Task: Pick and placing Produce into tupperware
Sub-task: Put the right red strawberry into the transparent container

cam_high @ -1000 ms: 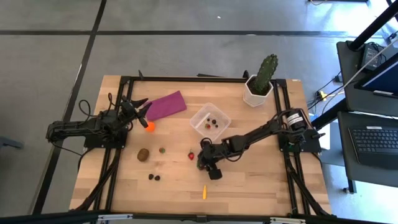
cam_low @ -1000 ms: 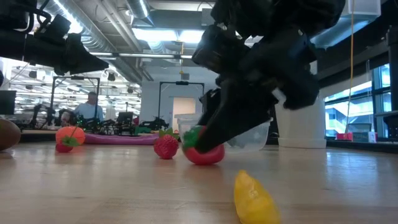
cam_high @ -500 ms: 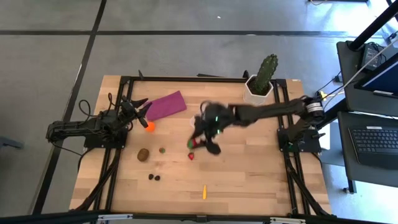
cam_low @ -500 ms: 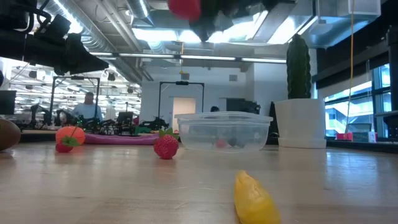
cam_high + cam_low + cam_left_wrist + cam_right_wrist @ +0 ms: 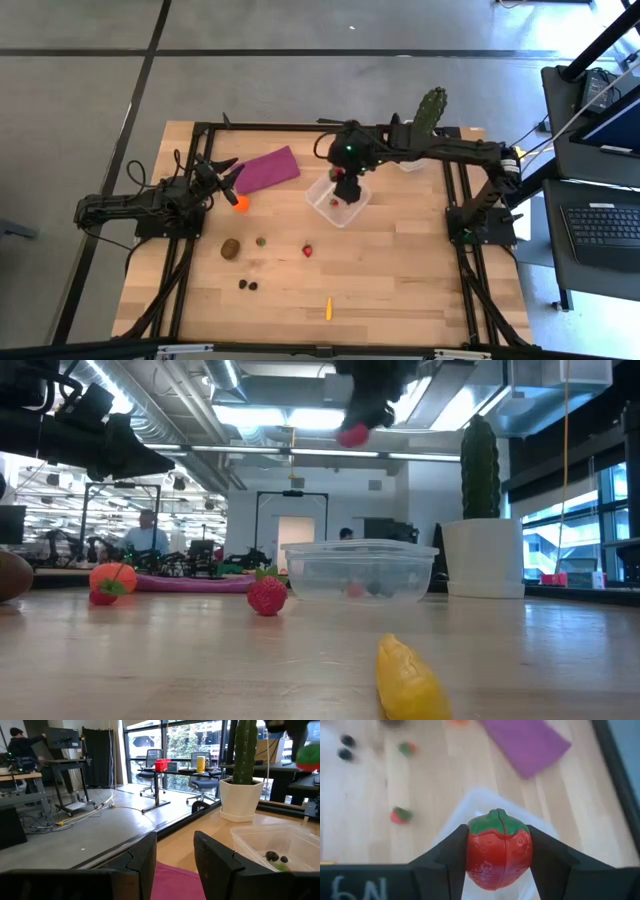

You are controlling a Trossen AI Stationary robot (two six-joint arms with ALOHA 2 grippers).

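Note:
My right gripper (image 5: 345, 183) hangs high over the clear tupperware (image 5: 320, 190), shut on a red toy strawberry (image 5: 499, 849), which also shows in the low view (image 5: 352, 434). The tupperware holds a few small dark and red pieces (image 5: 343, 196). My left gripper (image 5: 232, 175) is open and empty beside the purple cloth (image 5: 266, 168), near the orange ball (image 5: 241, 202). On the table lie a brown kiwi (image 5: 230, 247), a small green piece (image 5: 261, 240), another strawberry (image 5: 308, 249), dark berries (image 5: 247, 285) and a yellow piece (image 5: 328, 308). My right gripper pinches the strawberry by its two opposite sides (image 5: 470, 851) between its two fingers. The fingers come from above, pointing down. The strawberry is lifted clear, well above the tupperware's rim (image 5: 360, 546), with its green cap (image 5: 496, 824) toward the wrist camera.
A green cactus in a white pot (image 5: 420, 125) stands at the far right, just beyond the tupperware. The dark frame rails (image 5: 300, 128) run along the table's edges. Bare wood lies between the tupperware and the near edge.
My right gripper has risen from the table with the strawberry and gone toward the far edge, from near the other strawberry to a place above the tupperware. The strawberry is lifted clear and stays in the shut fingers.

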